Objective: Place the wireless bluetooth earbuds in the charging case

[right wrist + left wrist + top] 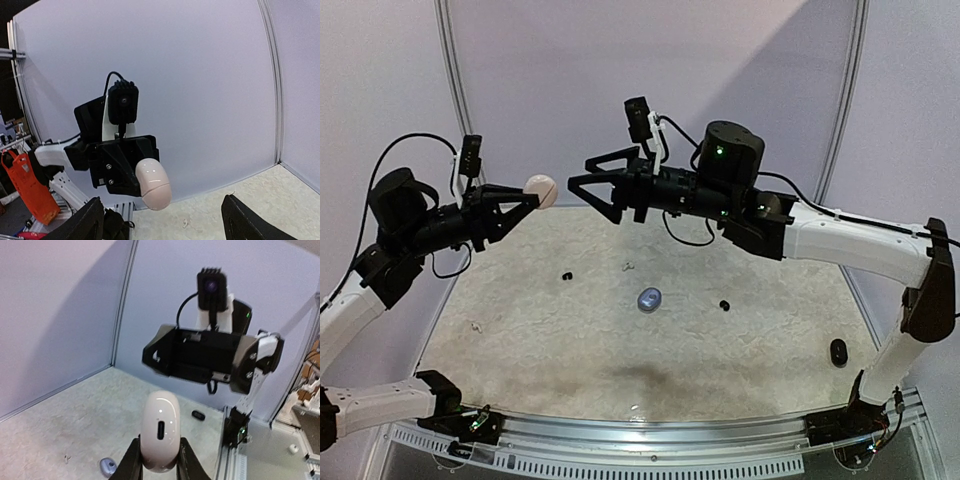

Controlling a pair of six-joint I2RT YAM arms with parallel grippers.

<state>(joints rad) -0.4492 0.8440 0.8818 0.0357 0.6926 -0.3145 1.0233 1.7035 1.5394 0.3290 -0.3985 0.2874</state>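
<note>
Three charging cases are in view. The white charging case (541, 189) is up in the air, clamped between the fingers of the left end effector (533, 195). The left wrist view shows it standing upright, with a small dark slot on the face towards that camera. The right end effector (578, 172) is at 3 o'clock of this case in the top view, near it but apart. Its jaws are spread wide with nothing between them, and its tips point at the case.

The silvery-grey charging case (649, 298) lies near the middle of the table (520, 360). The black charging case (838, 351) lies at 4 o'clock of it, close to the table's right edge.

Two black earbuds lie on the table. One black earbud (566, 275) is at 10 o'clock of the silvery-grey case, and the other black earbud (724, 304) is at 3 o'clock of it. Both are well apart from every case.

Two pale specks also lie there, too small to identify. One pale speck (629, 266) is at 11 o'clock of the silvery-grey case, and the second pale speck (475, 326) is at 8 o'clock, near the left edge.
</note>
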